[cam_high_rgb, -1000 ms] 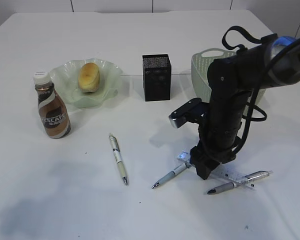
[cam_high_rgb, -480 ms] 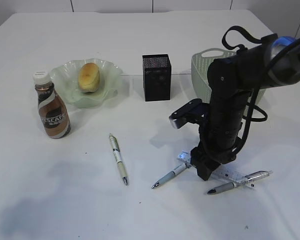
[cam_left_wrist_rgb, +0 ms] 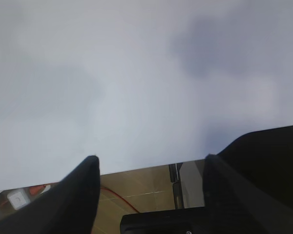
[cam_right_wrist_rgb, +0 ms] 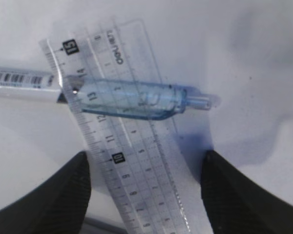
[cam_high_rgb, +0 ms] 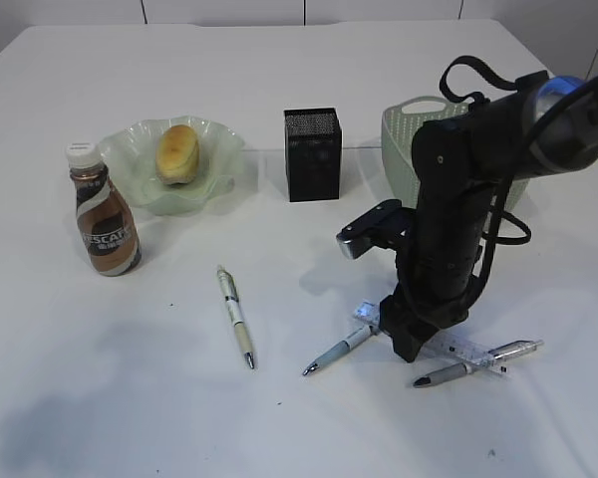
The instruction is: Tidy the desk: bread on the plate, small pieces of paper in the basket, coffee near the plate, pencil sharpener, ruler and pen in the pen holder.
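At the far left of the desk (cam_high_rgb: 279, 70) stands the coffee (cam_high_rgb: 104, 211), upright with its white cap on, just in front of and beside the plate (cam_high_rgb: 214, 149), whose ruffled dish holds the bread (cam_high_rgb: 177, 152). Nearer the front edge, a pen (cam_high_rgb: 235, 316) lies alone on the bare white top, tip toward the camera. Behind it, at the middle, the pen holder (cam_high_rgb: 312, 154) stands upright. A second pen (cam_high_rgb: 341, 350) lies slanted, its upper end reaching the ruler (cam_right_wrist_rgb: 132, 146). The right gripper (cam_high_rgb: 404, 337) is down at the tabletop over that ruler, its jaws spread wide on either side of it and gripping nothing; the wrist view shows the clear blue end of a pen lying across the ruler's scale. A third pen (cam_high_rgb: 478, 362) lies to the right. Behind the arm sits the basket (cam_high_rgb: 404, 134). The left gripper (cam_left_wrist_rgb: 149, 195) hangs wide open and empty over the desk's edge.
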Tool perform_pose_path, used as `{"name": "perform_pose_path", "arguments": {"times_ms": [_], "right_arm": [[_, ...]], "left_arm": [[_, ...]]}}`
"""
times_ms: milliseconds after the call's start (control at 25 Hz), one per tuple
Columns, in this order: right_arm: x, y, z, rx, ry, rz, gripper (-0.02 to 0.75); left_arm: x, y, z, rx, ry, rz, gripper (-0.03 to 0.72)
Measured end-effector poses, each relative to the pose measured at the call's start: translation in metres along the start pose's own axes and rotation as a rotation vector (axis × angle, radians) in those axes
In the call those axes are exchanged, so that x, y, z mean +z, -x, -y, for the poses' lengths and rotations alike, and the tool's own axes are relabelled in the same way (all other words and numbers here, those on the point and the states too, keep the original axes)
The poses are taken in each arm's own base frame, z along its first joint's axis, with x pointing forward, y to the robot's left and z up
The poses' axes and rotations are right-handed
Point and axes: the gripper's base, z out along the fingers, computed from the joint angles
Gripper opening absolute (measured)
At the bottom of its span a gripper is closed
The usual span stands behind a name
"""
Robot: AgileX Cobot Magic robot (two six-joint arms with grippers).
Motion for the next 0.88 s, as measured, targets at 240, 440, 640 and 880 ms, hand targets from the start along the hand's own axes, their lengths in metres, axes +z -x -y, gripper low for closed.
{"name": "perform_pose_path", "arguments": {"times_ms": [240, 440, 640, 880], "right_arm": [[0.0, 0.0005, 0.0002, 0.0, 0.001, -0.002, 0.552], [0.0, 0.0003, 0.0002, -0.001, 0.0, -0.004, 0.543], [0.0, 0.0002, 0.0004, -0.003, -0.002, -0.005, 0.349], [-0.0005, 0.0001, 0.0003, -0.003, 0.003, -0.016, 0.298]], "left_arm": [[0.0, 0.0, 0.0, 0.0, 0.0, 0.0, 0.466], [0.0, 0.0, 0.0, 0.0, 0.0, 0.0, 0.466], [0.0, 0.0, 0.0, 0.002, 0.0, 0.0, 0.466], [0.0, 0.0001, -0.0005, 0.004, 0.006, 0.001, 0.466]]}}
